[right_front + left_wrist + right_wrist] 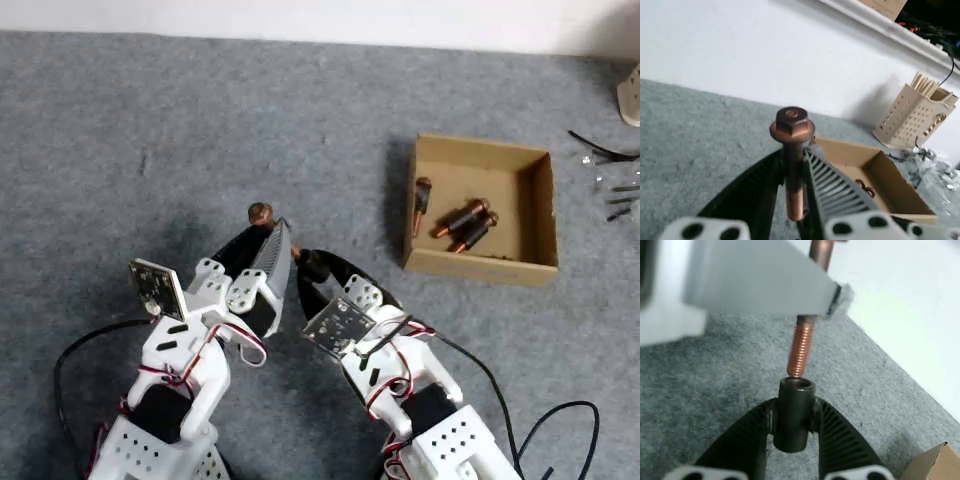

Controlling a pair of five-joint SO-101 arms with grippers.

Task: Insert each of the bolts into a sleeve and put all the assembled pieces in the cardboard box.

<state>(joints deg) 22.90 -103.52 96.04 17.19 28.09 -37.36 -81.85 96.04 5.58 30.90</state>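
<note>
Left wrist view puts me right behind the left jaws, which are clamped on a copper bolt [791,160]. They pinch its shank, and the flanged hex head stands clear above their tips. In the right wrist view, the right jaws are closed around a black sleeve [794,415], held upright between them with its open end up. The bolt's threaded end hangs straight over that opening with its tip just at the mouth. I cannot tell whether it touches the rim or has gone in.

From above, the two sets of jaws meet tip to tip over the grey surface [150,130], bolt and sleeve between them. The cardboard box [480,262] sits well apart from both, out past the right jaws on the side away from the left ones. Three assembled pieces [461,217] lie inside it, one along the wall nearer the jaws and two side by side further in. Beyond the box stands a perforated holder of wooden sticks [915,115], with loose black cables [610,155] near it.
</note>
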